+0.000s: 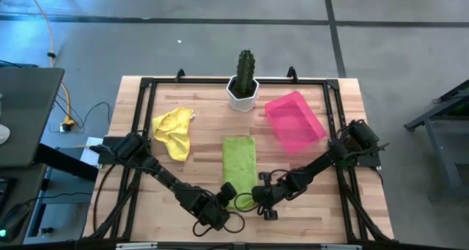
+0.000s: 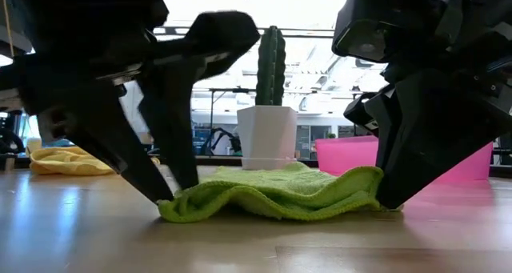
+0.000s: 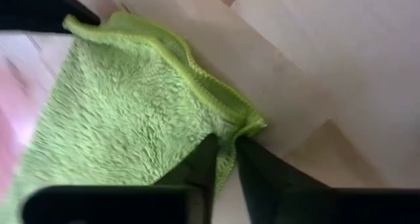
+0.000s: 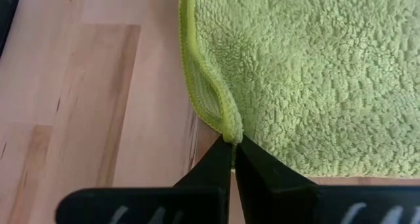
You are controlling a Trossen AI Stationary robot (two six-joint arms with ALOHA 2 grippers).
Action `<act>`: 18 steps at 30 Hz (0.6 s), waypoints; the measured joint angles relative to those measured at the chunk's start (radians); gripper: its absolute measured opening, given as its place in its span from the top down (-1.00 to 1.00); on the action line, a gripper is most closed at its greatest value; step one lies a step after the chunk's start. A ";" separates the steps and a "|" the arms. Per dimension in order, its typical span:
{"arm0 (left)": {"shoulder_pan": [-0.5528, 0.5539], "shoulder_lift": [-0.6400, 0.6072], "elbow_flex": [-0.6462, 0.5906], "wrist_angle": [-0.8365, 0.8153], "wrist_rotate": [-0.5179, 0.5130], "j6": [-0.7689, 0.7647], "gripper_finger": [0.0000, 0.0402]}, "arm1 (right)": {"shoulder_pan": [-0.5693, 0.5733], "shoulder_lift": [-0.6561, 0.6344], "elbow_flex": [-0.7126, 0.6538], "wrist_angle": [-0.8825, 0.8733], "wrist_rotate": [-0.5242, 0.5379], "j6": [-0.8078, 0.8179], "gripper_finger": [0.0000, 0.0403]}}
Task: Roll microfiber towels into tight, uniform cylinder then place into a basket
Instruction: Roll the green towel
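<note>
Wooden slats of the table (image 1: 198, 144) carry everything. At its near edge the left gripper (image 3: 226, 159) is clamped on a near corner of the lime green towel (image 1: 239, 160), cloth bunched between its fingers. Just beside it the right gripper (image 4: 233, 152) pinches the other near corner, its fingers closed on the hem. Beyond the green towel stands a white pot (image 1: 242, 94) with a cactus; the pink basket (image 1: 294, 121) lies towards the right, the crumpled yellow towel (image 1: 174, 130) towards the left.
</note>
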 joint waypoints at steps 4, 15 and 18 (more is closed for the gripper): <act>0.000 -0.004 0.000 0.003 0.030 -0.128 0.97 | 0.000 0.000 0.000 0.001 0.000 0.005 0.98; 0.010 -0.048 -0.003 -0.026 0.112 -0.421 0.98 | -0.005 0.000 0.000 0.052 -0.058 0.095 0.98; 0.010 -0.066 -0.003 -0.052 0.135 -0.470 0.99 | -0.015 0.000 0.000 0.095 -0.111 0.125 0.98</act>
